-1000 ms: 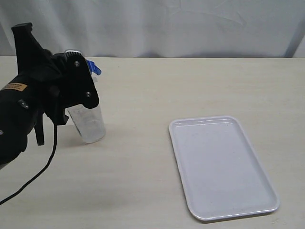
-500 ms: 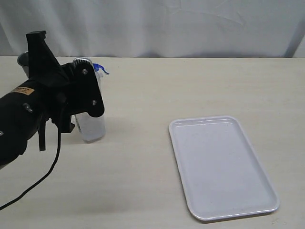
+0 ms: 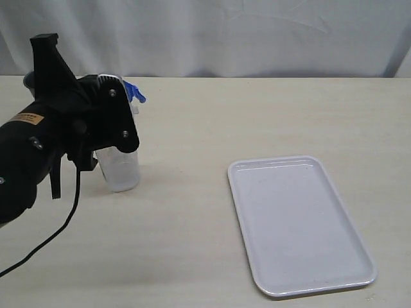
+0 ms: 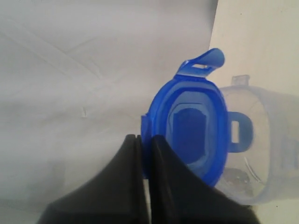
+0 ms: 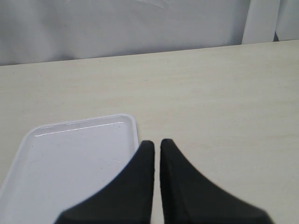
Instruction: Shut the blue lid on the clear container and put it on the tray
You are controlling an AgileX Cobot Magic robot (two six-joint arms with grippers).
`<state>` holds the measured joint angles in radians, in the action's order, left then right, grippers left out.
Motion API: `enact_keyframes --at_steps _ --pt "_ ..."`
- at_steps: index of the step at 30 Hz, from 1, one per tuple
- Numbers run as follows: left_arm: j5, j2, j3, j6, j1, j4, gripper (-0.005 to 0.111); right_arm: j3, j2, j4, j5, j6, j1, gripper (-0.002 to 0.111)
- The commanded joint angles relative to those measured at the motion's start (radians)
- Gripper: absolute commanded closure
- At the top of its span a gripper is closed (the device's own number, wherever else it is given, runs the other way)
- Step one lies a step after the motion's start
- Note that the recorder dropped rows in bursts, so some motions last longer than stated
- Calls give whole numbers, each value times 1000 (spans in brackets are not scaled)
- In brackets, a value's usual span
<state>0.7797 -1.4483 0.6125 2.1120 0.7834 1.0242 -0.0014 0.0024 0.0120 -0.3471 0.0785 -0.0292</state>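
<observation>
Exterior view: raised, facing across the table [image 3: 192, 244] to the curtain [image 3: 257, 32] behind its far edge, wide enough to take in both lid [image 3: 133, 94] and tray [image 3: 298, 224]. Left wrist view: close on the lid and container [image 4: 266, 140], with curtain behind. Right wrist view: low over the table, facing its far edge, sharing a tray corner with the exterior view.

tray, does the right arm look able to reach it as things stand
Probably yes. In the right wrist view its shut jaws hang just beside the tray's rim, nothing stands between them, and the tray is bare.
</observation>
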Motion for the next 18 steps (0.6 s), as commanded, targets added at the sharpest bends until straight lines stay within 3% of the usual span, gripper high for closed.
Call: enact_keyframes --at_steps 1,18 --pt "57 0 -3 27 8 -21 107 1 -2 1 7 1 -4 104" --pt "150 29 -1 -2 8 -131 107 1 -2 1 7 1 -4 104"
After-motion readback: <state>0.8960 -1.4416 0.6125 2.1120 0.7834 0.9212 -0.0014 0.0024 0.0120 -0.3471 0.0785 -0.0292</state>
